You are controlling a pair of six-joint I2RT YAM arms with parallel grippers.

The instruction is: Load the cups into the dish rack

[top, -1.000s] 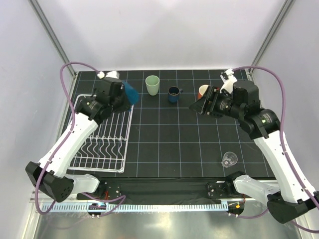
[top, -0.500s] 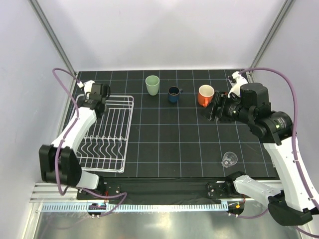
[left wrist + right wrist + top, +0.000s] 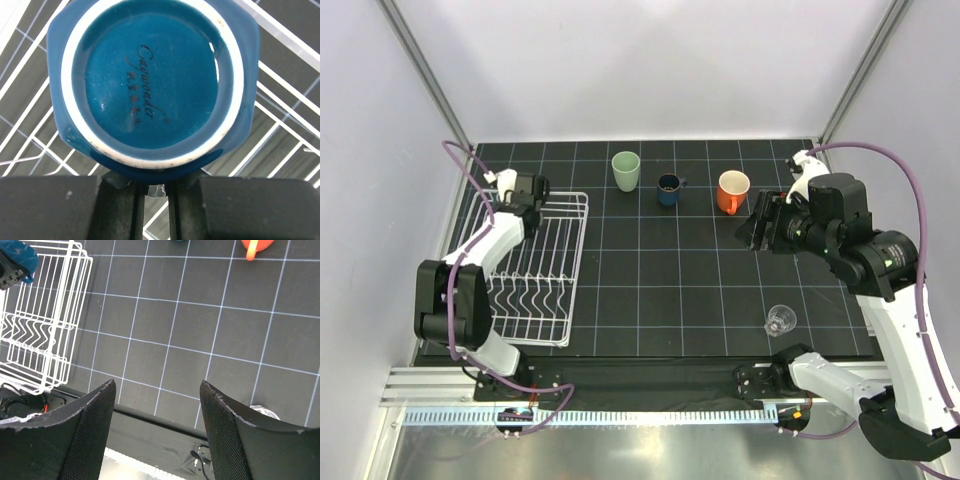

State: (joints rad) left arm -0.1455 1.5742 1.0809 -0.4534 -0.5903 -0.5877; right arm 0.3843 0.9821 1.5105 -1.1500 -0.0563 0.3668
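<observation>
From above, the left gripper (image 3: 526,189) hangs over the far left corner of the dish rack (image 3: 532,292). Its body hides the blue mug it carries. Across the far side of the counter (image 3: 660,280) stand the green tumbler (image 3: 626,170), the small dark mug (image 3: 669,189) and the orange mug (image 3: 731,191). The clear glass (image 3: 780,320) sits alone near the front right. The right gripper (image 3: 761,222) hovers just in front of the orange mug, so that mug is nearer to it than the glass.

From the left wrist, the blue mug (image 3: 150,85) fills the frame bottom-up, with its mouth pointing down at the white wires. The left gripper (image 3: 152,189) looks closed on the mug's near side. Lowering it straight down looks like what is left, with open rack all around it.

From the right wrist, the right gripper (image 3: 157,386) is spread wide with nothing in it, over bare counter. The orange mug (image 3: 257,245) is ahead at the top edge. The glass (image 3: 265,412) peeks in by the right finger, and the rack (image 3: 46,330) is well off to the left.
</observation>
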